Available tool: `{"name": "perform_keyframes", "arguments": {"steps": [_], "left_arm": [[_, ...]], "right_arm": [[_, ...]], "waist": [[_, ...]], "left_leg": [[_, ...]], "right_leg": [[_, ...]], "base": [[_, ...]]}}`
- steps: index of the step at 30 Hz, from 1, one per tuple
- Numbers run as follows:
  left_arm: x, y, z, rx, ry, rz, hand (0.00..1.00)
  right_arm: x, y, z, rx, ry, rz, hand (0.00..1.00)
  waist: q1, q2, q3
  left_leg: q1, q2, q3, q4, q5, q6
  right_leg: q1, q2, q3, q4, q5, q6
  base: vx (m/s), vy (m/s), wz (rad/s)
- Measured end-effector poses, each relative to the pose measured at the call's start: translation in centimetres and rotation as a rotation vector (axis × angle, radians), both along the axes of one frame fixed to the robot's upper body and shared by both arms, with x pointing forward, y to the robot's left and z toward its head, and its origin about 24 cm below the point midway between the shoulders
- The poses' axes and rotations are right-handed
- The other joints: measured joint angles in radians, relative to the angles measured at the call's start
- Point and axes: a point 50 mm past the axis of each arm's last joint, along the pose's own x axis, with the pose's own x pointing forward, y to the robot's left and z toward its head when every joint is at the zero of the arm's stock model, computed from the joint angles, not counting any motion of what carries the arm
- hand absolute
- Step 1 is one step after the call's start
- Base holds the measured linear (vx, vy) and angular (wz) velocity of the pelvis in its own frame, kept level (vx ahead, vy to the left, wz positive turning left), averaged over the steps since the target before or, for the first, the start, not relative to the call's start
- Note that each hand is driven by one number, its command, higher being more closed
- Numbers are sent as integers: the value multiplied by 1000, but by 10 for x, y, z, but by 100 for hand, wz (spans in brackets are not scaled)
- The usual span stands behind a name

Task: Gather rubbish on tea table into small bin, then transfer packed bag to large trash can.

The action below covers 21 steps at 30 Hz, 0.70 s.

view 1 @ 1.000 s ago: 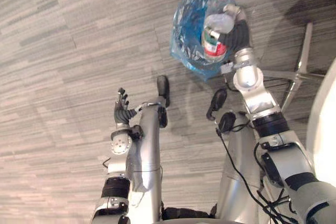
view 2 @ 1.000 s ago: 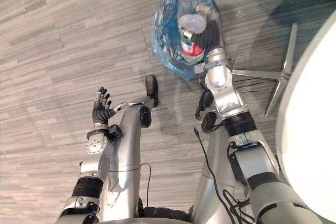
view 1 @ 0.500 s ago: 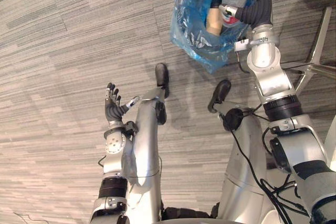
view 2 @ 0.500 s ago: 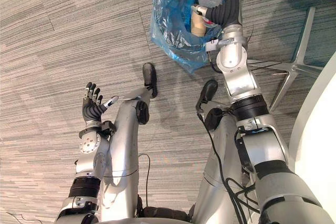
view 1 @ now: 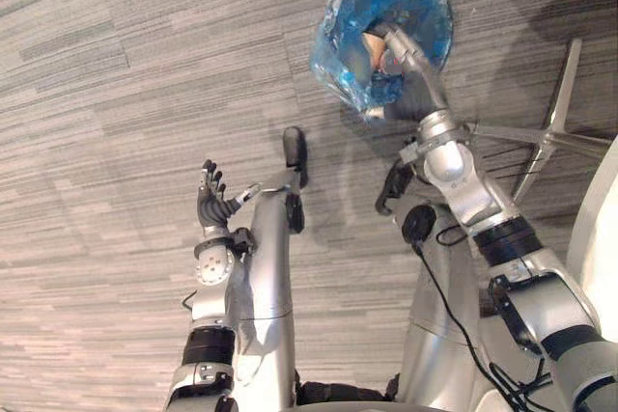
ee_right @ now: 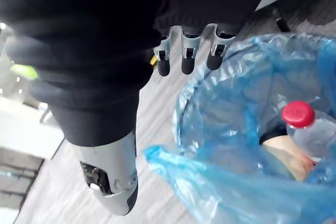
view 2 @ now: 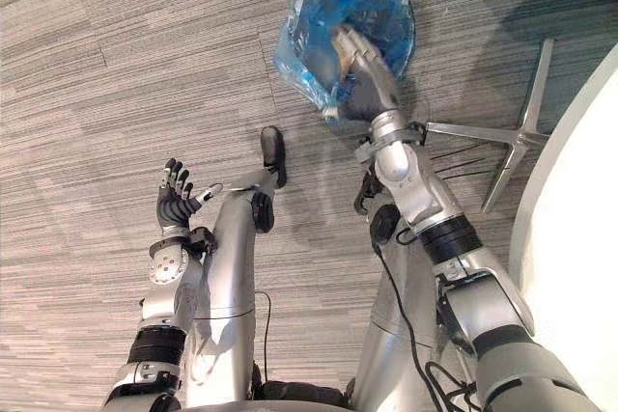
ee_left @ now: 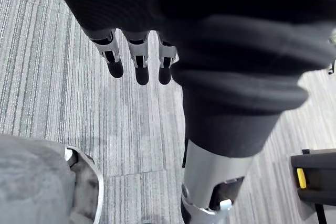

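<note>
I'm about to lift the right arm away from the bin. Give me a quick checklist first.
1. Rubbish in the bin: ok. The red-capped bottle lies inside the blue bin bag.
2. Right hand empty: ok. Its fingers are straight and hold nothing.
3. Fingers clear of the bag's rim: cannot tell. They sit close beside it.
4. Left hand out of the way: ok. It is open over the floor, apart from the bin.
5. Metal star base clear of the right arm: ok. There is a gap between them.
</note>
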Motion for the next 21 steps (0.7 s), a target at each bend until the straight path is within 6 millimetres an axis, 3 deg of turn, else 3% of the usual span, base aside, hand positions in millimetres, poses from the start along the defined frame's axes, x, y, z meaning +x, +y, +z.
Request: {"name": "perform_keyframes", "arguments": {"steps": [8,9,14,21], "left_arm": [[0,1,0,0,0,2,0],[0,1,0,-2,-1,3,0],[2,2,6,-13,-38,8,0],[4,1,8,-29,-44,5,0]], "right_arm": [[19,8,-32,-133,131,-70,0],[22,7,-34,-136,148,-87,100],[35,7,-20,-144,152,-138,100],[38,5,-16,-98,168,-143,100]], "waist": [[0,0,0],[1,0,0],[4,0,0],[4,-2,-1]], "left_leg": [[0,1,-5,-39,9,-10],[-2,1,-5,-42,9,-11],[-46,-1,-8,-50,33,-14],[-47,-3,-18,-48,35,-16]], "right_leg": [[-3,1,-15,-18,-1,0],[-5,1,-17,-19,-1,0],[-48,-3,-28,-11,-1,0],[-48,-6,-36,3,-9,-7]], "base": [[-22,-4,3],[-34,-5,7],[-30,-4,6],[-22,-10,4]]}}
